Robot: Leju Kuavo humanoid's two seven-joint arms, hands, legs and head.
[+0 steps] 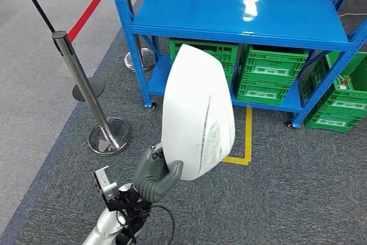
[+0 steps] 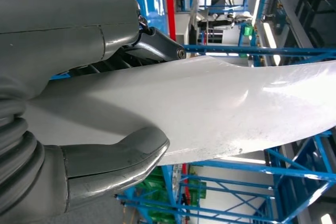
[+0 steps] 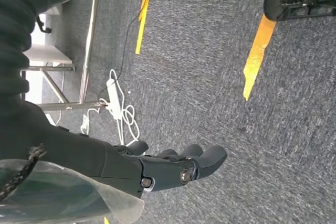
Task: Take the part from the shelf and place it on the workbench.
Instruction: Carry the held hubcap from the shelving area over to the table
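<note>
Grey fingers of my left hand [image 1: 156, 174] are clamped on the lower edge of the white part [image 1: 198, 113], thumb on one face and the darker fingers behind the other; the left wrist view confirms it, the thumb [image 2: 118, 160] lying flat along the smooth white shell [image 2: 222, 108]. So the part is off the blue shelf [image 1: 242, 18] and up in the air in front of me, standing roughly on edge above the grey carpet [image 1: 277, 199], with dark scuff marks on the face turned my way. My right hand [image 3: 178, 166] hangs low over the carpet with its fingers loosely extended and nothing in it. I judge the step in hand to be the carry to the workbench, which I cannot see from here. The grip is at one rim only, so I expect the broad shell to lever against the fingers; I would keep the wrist steady, turn slowly and avoid sudden stops. I would also mind the chrome stanchion [image 1: 89, 93] and its red barrier tape [image 1: 89, 11] on my left, and the green crates [image 1: 268, 73] under the shelf as I swing away.
</note>
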